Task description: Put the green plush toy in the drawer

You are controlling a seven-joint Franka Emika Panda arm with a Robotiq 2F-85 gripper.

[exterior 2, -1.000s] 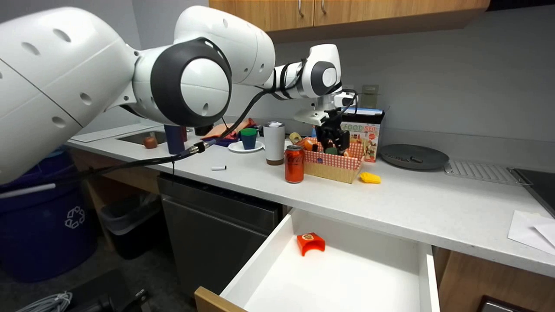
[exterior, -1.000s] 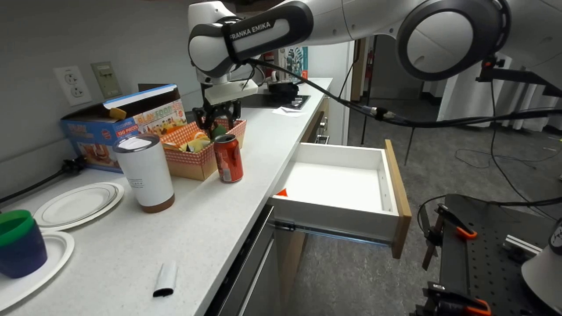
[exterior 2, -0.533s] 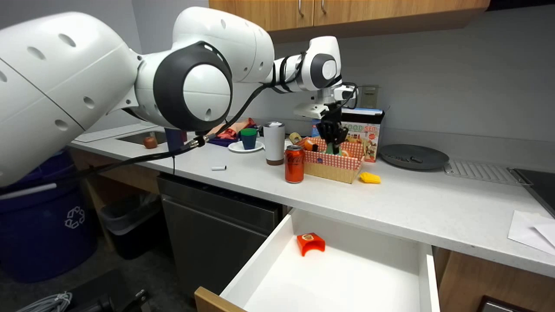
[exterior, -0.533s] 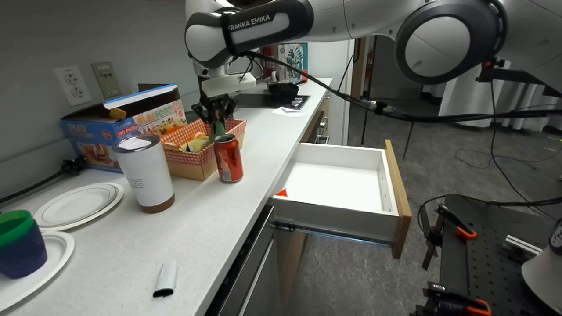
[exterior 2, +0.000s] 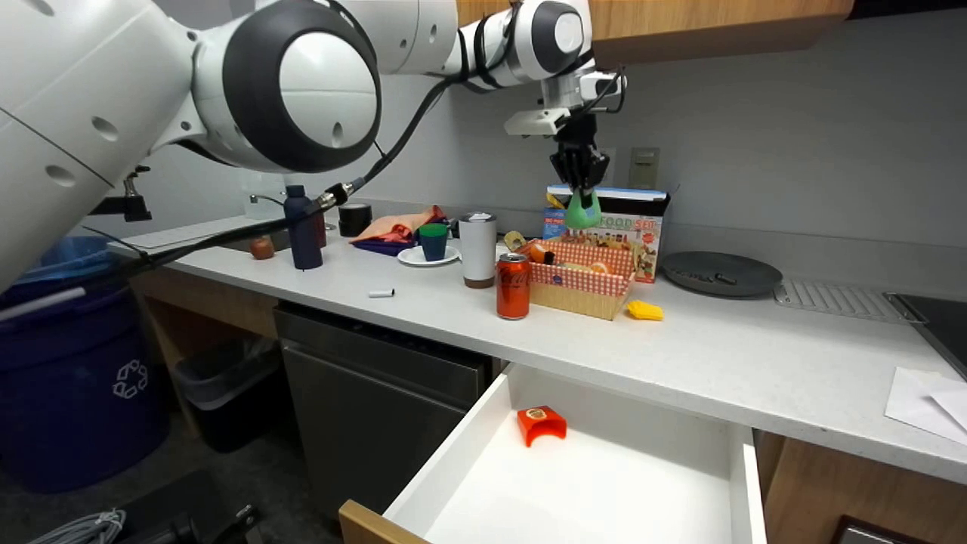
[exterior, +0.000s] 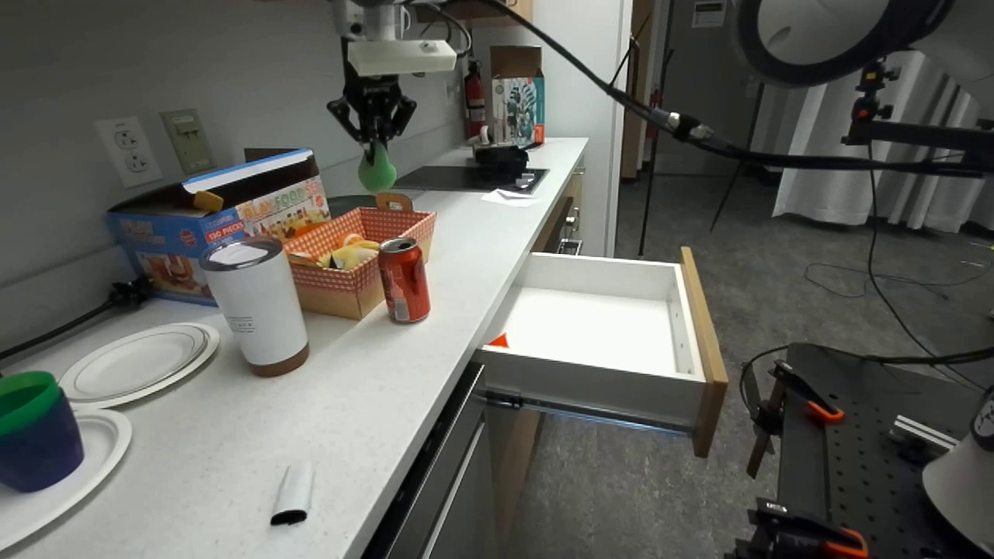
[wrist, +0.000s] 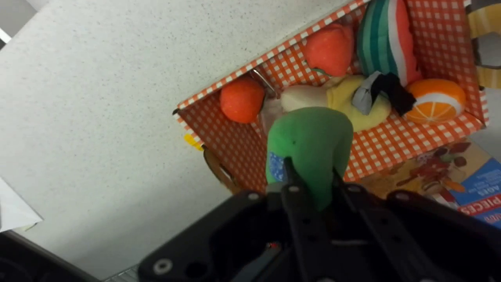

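We hold the green plush toy pinched in our tool, up in the air above the red-checked basket. Just beside the basket, a red can stands upright on the desk. Below the desk's edge, we see the drawer open, an orange-red piece lying inside.

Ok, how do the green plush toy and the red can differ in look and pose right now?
Look: the green plush toy is rounded, with a narrow pinched top; the red can is a straight-sided, printed cylinder.
Pose: the toy hangs from the gripper, clear of the checked basket; the can stands upright on the counter, ungripped.
Shared: neither toy nor can is in the drawer.
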